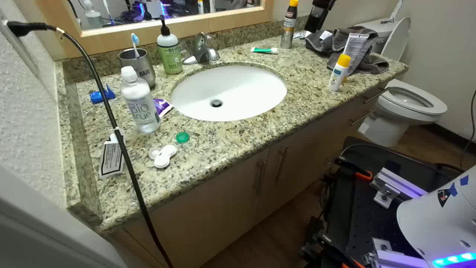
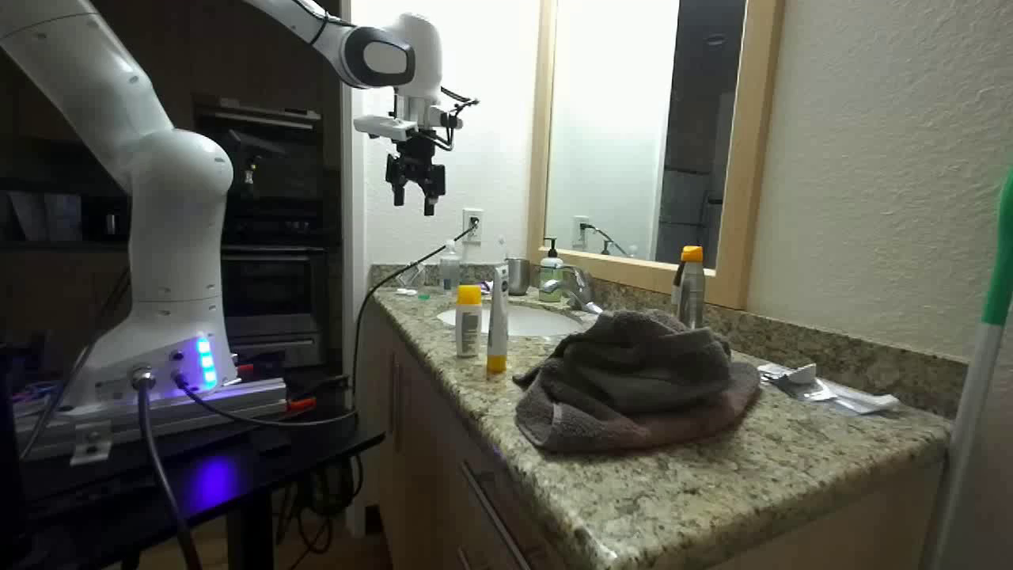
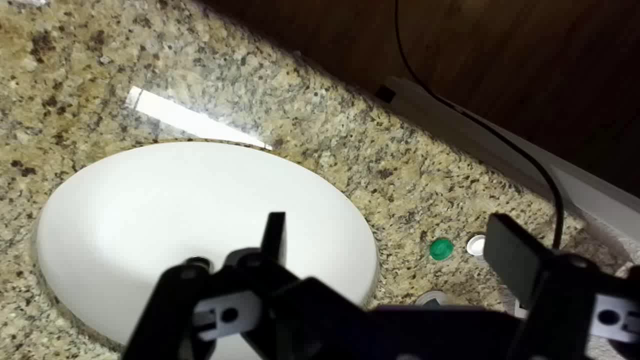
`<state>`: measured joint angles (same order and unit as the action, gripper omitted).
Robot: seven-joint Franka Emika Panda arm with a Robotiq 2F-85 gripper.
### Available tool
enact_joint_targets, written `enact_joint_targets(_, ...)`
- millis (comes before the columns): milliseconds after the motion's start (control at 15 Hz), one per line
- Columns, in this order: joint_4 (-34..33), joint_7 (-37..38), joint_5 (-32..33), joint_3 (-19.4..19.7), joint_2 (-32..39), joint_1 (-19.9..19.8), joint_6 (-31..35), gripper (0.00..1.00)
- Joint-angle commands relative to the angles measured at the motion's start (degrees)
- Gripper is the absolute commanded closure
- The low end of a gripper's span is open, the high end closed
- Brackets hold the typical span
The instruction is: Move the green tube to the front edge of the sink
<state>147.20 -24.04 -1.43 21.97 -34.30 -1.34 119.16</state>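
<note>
Hovering above ctr (image 1: 230, 137), claw (image 2: 413, 207) wide; grn tube (image 1: 264, 50) btwn faucet (image 1: 202, 50) & can (image 1: 289, 24).

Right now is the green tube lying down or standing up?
Lying down: in an exterior view, the green tube rests lengthwise on the counter.

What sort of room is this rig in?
Most likely a bathroom: there's a toilet, an oval sink set into a speckled counter, and a toothbrush standing in a metal cup.
</note>
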Motion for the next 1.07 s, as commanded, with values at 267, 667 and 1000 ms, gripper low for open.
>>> enact_joint_targets(267, -1.8, 4.0, -0.4, 1.0, 5.8, -6.7, 11.0, 0.00)
enact_joint_targets(667, -3.8, 4.4, -7.1, 3.2, 9.9, -8.5, 17.4, 0.00)
enact_joint_targets(1000, -11.3, 0.0, -4.7, 3.6, 19.2, -7.2, 12.6, 0.00)
